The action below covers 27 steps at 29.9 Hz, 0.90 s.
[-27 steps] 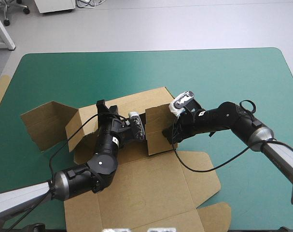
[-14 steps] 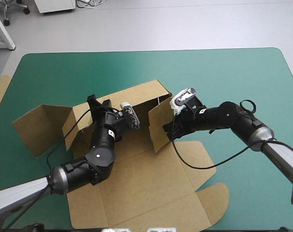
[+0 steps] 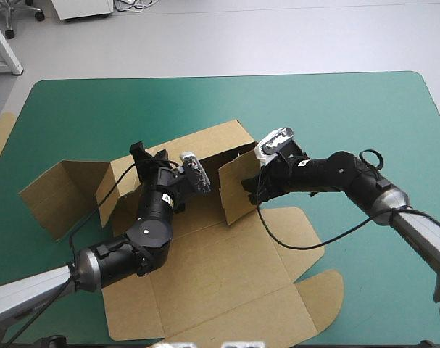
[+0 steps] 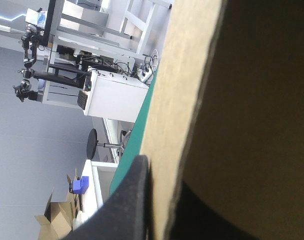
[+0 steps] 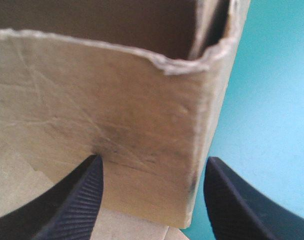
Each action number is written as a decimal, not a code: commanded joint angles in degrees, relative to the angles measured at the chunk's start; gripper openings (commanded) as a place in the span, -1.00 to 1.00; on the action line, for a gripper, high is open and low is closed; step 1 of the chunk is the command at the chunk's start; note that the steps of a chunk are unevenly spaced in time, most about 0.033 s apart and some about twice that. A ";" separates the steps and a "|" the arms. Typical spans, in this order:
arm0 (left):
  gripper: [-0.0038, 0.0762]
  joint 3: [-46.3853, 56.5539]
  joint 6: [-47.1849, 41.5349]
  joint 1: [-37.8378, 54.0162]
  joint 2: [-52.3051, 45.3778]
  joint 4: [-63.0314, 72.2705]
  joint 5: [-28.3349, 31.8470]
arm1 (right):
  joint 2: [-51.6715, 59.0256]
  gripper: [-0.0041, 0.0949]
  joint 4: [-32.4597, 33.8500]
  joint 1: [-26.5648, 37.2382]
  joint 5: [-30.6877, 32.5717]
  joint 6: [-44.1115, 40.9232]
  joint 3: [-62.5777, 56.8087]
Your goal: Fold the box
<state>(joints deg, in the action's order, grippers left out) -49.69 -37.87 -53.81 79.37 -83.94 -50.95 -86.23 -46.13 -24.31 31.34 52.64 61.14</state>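
Working the box (image 3: 227, 275) on the teal-green counter (image 3: 350, 116): from above, its far walls stand and the lid panel lies flat on the near side. The left tool (image 3: 148, 154) is at the box's far wall, and its own camera shows it pinched on that board edge (image 4: 177, 115). The right tool (image 3: 250, 193) straddles the right wall (image 5: 116, 125), fingers (image 5: 81, 195) wide, not gripping. I'd push that wall in squarely while the left holds firm.

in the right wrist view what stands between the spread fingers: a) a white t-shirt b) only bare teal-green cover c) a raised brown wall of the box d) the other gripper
C: an upright brown flap of the box fills the gap between the right gripper's spread black fingers, and the teal-green cover shows only off to one side of it.
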 commanded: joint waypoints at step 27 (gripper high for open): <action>-0.93 -1.63 -1.09 0.09 -1.87 1.46 -0.21 | -3.42 -0.04 -24.37 -1.23 -4.78 21.91 1.75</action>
<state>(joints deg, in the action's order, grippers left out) -49.82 -37.07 -53.44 79.37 -82.81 -52.20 -90.98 -63.95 -24.76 27.43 70.02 61.14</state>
